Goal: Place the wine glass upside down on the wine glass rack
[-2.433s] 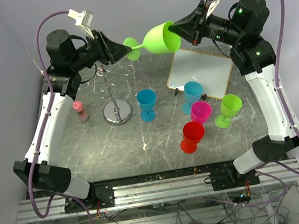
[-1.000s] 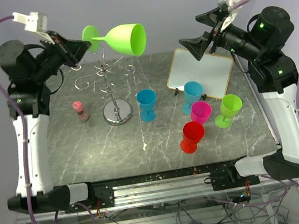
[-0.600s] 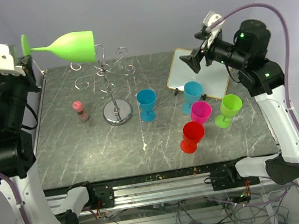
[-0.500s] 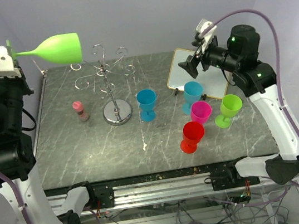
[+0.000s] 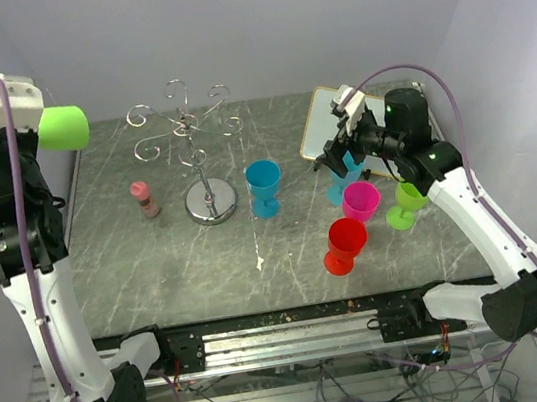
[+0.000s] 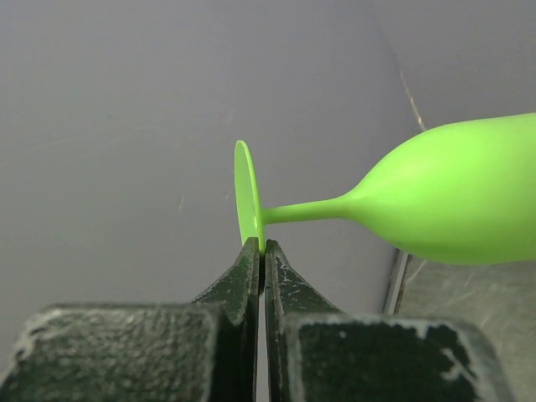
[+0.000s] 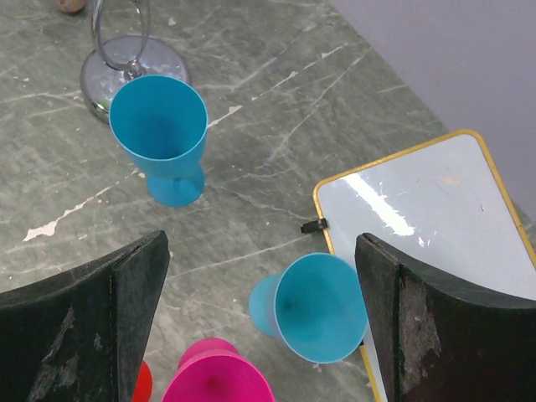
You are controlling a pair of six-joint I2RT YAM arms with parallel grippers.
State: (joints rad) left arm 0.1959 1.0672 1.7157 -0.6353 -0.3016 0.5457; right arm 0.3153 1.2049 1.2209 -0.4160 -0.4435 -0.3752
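Note:
A light green wine glass [image 5: 63, 127] lies sideways in the air at the far left, well left of the wine glass rack [image 5: 189, 132]. My left gripper [image 6: 261, 244] is shut on the edge of its round foot [image 6: 245, 197], and the bowl [image 6: 456, 201] points right. In the top view the left fingers are hidden behind the wrist. The rack is a silver wire stand on a round shiny base [image 5: 211, 201], with no glass on it. My right gripper [image 7: 261, 243] hangs open over a blue glass [image 7: 318, 306], holding nothing.
Upright glasses stand on the grey table: blue [image 5: 264, 183], blue [image 5: 347, 181], pink [image 5: 360, 200], green [image 5: 410, 190] and red [image 5: 344, 243]. A whiteboard [image 5: 317, 131] lies at the back right. A small pink-capped bottle [image 5: 144, 197] stands left of the rack.
The left arm has swung the green glass from above the rack out to the far left. The right arm has come down and forward over the glasses, its jaws now wide open.

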